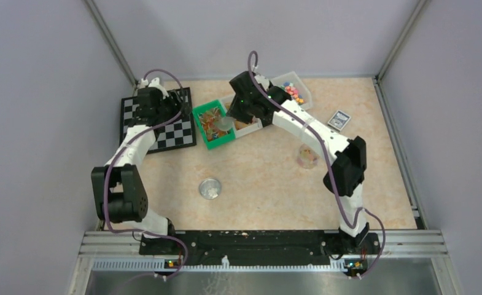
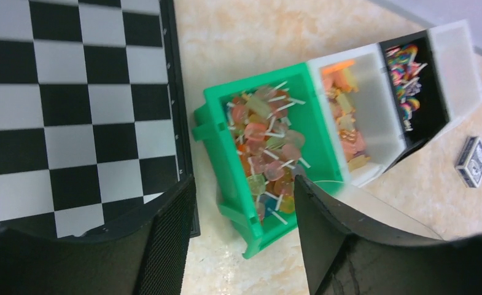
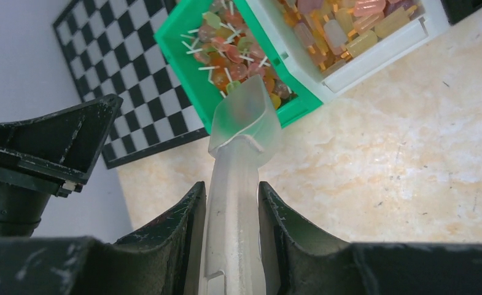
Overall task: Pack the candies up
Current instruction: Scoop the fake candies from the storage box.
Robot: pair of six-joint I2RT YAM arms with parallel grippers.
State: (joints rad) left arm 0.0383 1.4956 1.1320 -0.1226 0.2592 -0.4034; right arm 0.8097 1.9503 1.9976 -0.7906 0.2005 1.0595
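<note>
My right gripper (image 3: 231,200) clamps the clear scoop (image 3: 241,123) by its handle, the bowl over the candies (image 3: 226,55) in the green bin (image 3: 185,74) by the table's (image 3: 379,141) far edge. My left gripper (image 2: 243,184) hangs above the chessboard, jaws spread and empty, beside that bin.

Chessboard (image 1: 178,134), card deck (image 1: 339,120), metal dish (image 1: 210,188)
</note>
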